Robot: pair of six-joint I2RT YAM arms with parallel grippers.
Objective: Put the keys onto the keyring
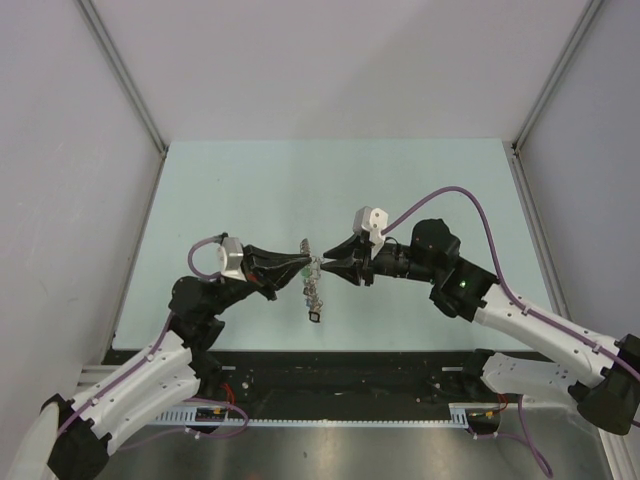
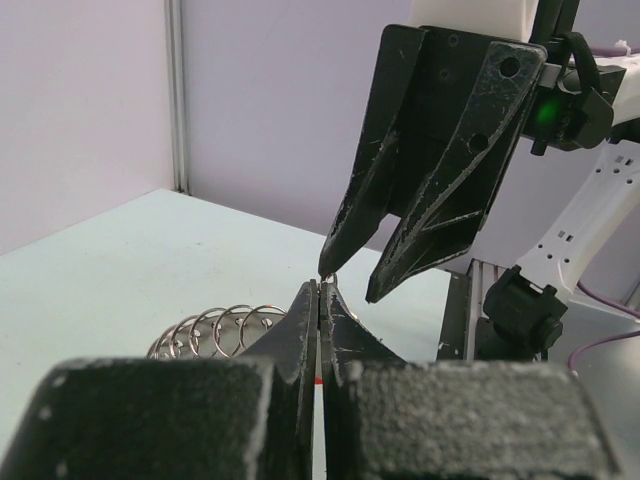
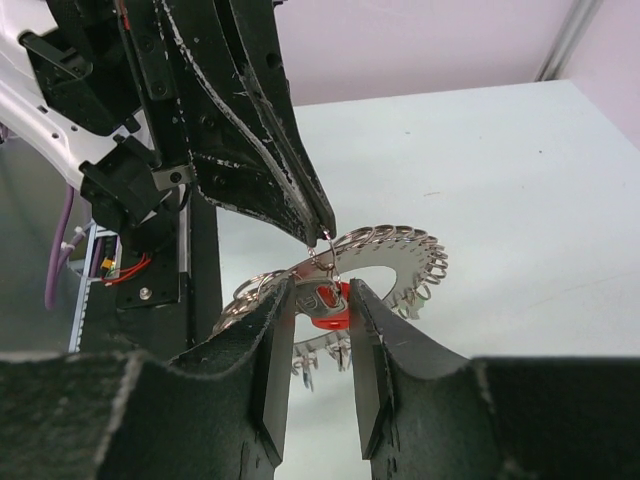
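Blocking the view: the right gripper (image 3: 322, 295) is filling the bottom of its own wrist shot with its black fingers (image 3: 275, 370), and the left gripper (image 3: 324, 230) is covering part of the keyring (image 3: 395, 255).
Hard to make out: the red-tagged key (image 3: 330, 305) is losing its metal blade in the clutter, so only the tag is showing clearly. From the top camera the whole bunch is looking like one tiny dangling strip.
Red-tagged key: glossy red oval tag, sitting in the gap between the right gripper's fingers, just under the left gripper's tips, right against the keyring.
Keyring: grey metal, fringed with little silver loops, hanging above the pale green table (image 1: 250, 180) between both grippers.
Left gripper: clamping tight, pinching the keyring by a thin wire loop at its rim.
Right gripper: jaws standing apart, not gripping anything.
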